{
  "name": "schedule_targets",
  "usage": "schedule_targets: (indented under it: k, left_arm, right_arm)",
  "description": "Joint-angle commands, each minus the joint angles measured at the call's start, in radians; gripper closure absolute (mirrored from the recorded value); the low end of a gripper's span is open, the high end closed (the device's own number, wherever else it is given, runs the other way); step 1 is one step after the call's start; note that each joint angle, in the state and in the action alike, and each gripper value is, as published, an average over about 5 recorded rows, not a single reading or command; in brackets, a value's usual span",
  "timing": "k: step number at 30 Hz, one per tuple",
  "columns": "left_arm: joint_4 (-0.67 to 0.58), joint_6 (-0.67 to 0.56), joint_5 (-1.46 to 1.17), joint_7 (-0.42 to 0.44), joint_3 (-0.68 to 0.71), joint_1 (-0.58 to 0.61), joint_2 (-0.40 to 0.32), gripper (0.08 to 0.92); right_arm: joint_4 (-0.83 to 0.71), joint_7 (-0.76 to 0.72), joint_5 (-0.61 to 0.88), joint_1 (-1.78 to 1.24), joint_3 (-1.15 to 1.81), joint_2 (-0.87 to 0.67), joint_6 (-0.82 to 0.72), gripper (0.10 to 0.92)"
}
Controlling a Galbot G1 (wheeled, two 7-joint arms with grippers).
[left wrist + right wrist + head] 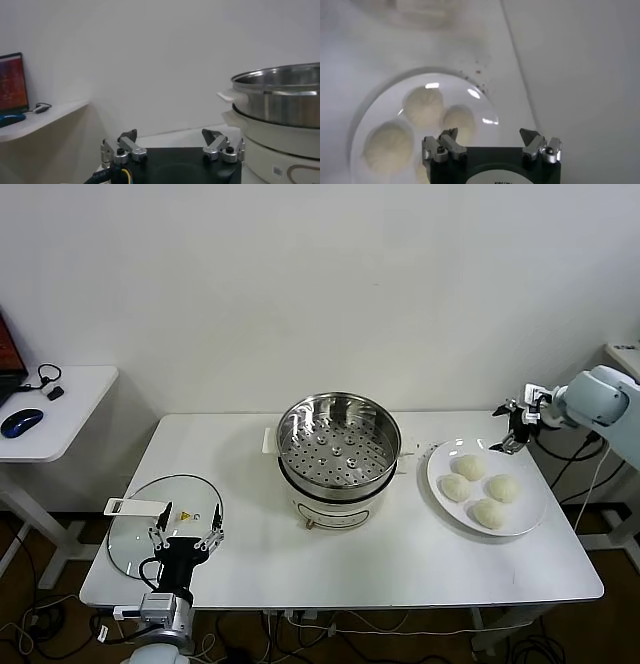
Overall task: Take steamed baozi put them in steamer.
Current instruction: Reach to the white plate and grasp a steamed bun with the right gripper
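Four off-white baozi (469, 467) lie on a flat white plate (527, 474) at the table's right. The steamer (338, 446), a shiny perforated steel basket on a white pot base, stands empty at the table's middle. My right gripper (515, 429) hovers open and empty above the plate's far right edge. In the right wrist view the gripper (488, 136) is above four visible baozi (423, 105) on the plate (375, 95). My left gripper (186, 536) is open and empty, raised at the table's front left. The left wrist view shows it (170, 136) with the steamer (280, 100) beyond it.
A round glass lid (130, 539) with a white handle (135, 506) lies flat at the front left, under my left gripper. A side desk with a blue mouse (22, 422) stands beyond the table's left edge. A white wall is behind.
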Motion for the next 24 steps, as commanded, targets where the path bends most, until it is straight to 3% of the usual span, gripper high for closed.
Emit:
schedule_targets:
  k: [1, 9, 24]
  left_arm:
    - [0.013, -0.001, -0.001, 0.000, -0.003, -0.003, -0.045, 0.177]
    - [0.027, 0.000, -0.010, 0.003, -0.010, -0.010, -0.039, 0.177]
    - [0.056, -0.011, -0.010, 0.003, -0.017, -0.017, -0.033, 0.177]
  right_arm:
    - [-0.232, -0.108, -0.017, 0.095, -0.177, 0.155, 0.130, 0.203]
    - [-0.450, -0.162, -0.041, 0.053, -0.170, 0.334, 0.241, 0.203]
    - [-0.646, -0.195, -0.106, -0.049, -0.108, 0.450, 0.308, 0.203]
